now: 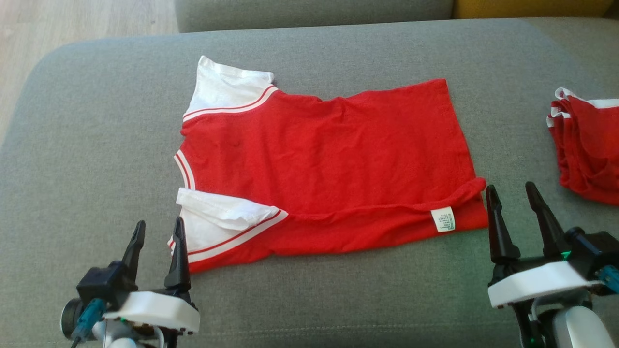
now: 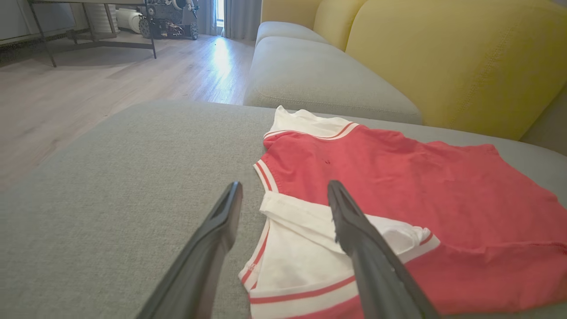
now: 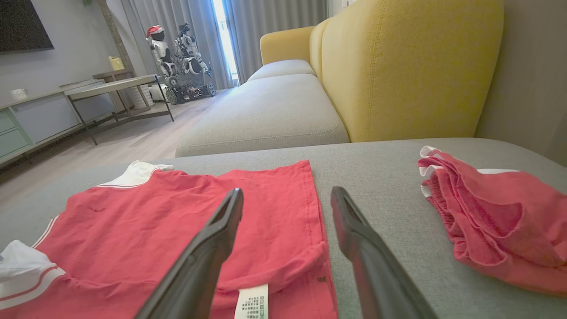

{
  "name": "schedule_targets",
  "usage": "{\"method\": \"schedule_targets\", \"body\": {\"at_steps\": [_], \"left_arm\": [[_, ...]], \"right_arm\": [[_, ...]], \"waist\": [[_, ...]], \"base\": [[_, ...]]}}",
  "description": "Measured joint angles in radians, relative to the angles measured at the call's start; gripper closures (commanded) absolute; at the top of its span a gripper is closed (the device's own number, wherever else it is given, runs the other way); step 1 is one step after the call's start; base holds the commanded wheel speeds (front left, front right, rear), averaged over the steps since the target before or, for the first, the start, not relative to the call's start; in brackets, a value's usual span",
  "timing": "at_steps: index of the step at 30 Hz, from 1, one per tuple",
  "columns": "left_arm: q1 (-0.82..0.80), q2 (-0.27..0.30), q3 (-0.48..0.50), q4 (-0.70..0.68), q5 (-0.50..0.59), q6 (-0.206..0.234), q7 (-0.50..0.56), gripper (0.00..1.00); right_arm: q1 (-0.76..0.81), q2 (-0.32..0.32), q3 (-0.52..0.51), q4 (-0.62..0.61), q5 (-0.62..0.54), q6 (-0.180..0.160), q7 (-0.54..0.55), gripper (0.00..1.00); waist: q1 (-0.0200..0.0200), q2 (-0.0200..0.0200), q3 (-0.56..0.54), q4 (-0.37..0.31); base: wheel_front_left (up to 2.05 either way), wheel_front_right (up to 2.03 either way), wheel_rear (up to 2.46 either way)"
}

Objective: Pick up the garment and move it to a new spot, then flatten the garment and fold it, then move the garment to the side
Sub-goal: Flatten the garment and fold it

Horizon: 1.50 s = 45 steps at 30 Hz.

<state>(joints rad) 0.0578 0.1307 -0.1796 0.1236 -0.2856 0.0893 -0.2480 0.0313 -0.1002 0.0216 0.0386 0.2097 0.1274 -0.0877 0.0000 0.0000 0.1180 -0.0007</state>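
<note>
Head view: a red shirt (image 1: 329,169) lies spread on the grey cushion (image 1: 96,145), collar end toward the left gripper (image 1: 160,222) and hem (image 1: 459,140) toward the right gripper (image 1: 510,186). Both pairs of jaws stand fully open with nothing between them. The near white sleeve (image 1: 217,217), doubled over on itself, sits just ahead of the left jaws and a little to their right. The hem corner, rolled over so that a white label (image 1: 443,219) shows, lies just to the left of the right jaws. A second red pile (image 1: 587,145) rests well off to the right of the right jaws, apart from the shirt.

The shirt looks like thin knit cotton – light, limp, with no stiffness of its own. It will likely sag and bunch wherever it is not held, and it may drag on the cushion's rough weave rather than slide. Two holds at once seem wise: the left jaws closing over the near shoulder seam where red meets white, the right jaws over the near hem corner by the label. Each pinch should catch both layers, low against the cushion – a shallow bite would probably lift the top layer alone and undo the flat lie
</note>
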Motion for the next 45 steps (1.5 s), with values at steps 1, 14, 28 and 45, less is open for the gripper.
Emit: {"method": "schedule_targets", "body": {"at_steps": [1,14,28,45], "left_arm": [[0.001,0.000,0.000,0.002,0.000,0.000,0.000,0.00],[0.000,0.014,-0.007,0.010,0.000,0.007,0.002,0.00],[-0.002,0.003,-0.033,0.134,-0.062,-0.012,0.089,0.00],[-0.132,-0.003,-0.032,0.212,-0.105,-0.016,0.182,0.20]], "right_arm": [[0.002,0.001,0.000,0.000,-0.002,0.000,0.000,0.00],[0.002,0.005,0.001,-0.003,0.000,0.000,0.006,0.00],[0.006,0.012,-0.075,0.083,-0.021,0.000,0.182,0.00],[-0.100,0.026,-0.088,0.180,-0.030,0.000,0.292,0.64]], "waist": [[0.0000,0.0000,-0.001,0.000],[0.0000,0.0000,0.001,-0.001],[0.0000,0.0000,0.056,-0.001],[0.0000,0.0000,0.169,0.004]], "base": [[0.00,0.00,0.00],[0.00,0.00,0.00],[0.00,0.00,0.00],[0.00,0.00,0.00]]}}
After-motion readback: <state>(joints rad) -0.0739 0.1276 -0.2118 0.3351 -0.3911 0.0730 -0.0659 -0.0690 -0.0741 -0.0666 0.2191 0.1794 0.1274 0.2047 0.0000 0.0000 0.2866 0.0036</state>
